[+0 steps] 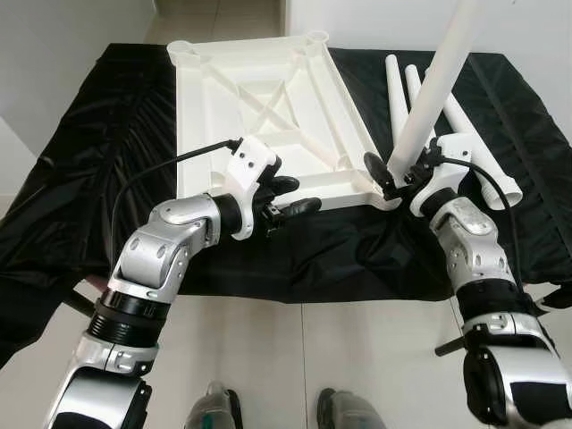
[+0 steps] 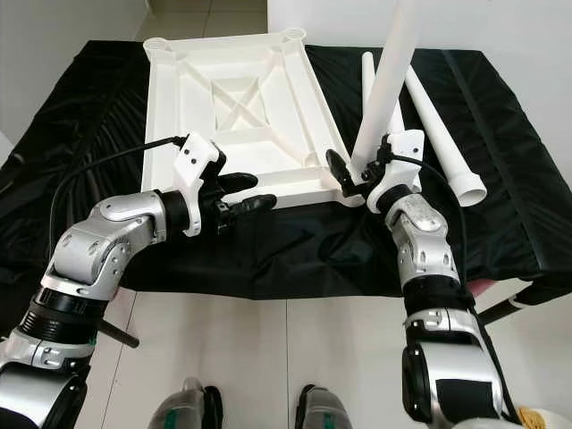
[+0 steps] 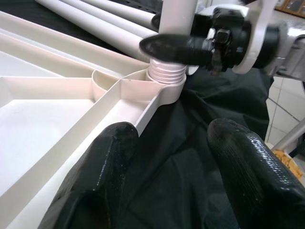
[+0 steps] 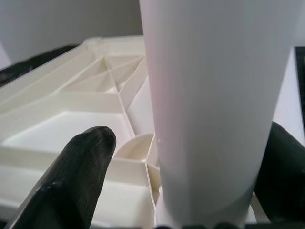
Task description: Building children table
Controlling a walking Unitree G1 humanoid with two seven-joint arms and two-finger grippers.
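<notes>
A white plastic tabletop [image 1: 268,107] lies upside down on a black cloth [image 1: 107,179], its ribbed underside crossed by moulded braces and a round socket at each corner. At the tabletop's near right corner a long white table leg [image 1: 429,98] stands tilted, its ridged, threaded end seated at the corner socket [image 3: 164,88]. The right gripper [image 1: 393,174] has its black fingers on either side of the leg's lower end; the right wrist view shows one finger [image 4: 71,176] apart from the smooth tube, so a firm pinch cannot be told. Just right of the tabletop, three more tapered legs [image 2: 438,116] lie side by side on the cloth, flared collars toward the robot. The left gripper [image 1: 290,198] hovers at the tabletop's near edge, left of the standing leg, its two textured fingers [image 3: 109,171] spread and holding nothing. The left wrist view looks along that edge to the threaded joint, a detail the head cameras cannot resolve. Pale floor tiles [image 1: 357,357] lie below the cloth's near edge.
</notes>
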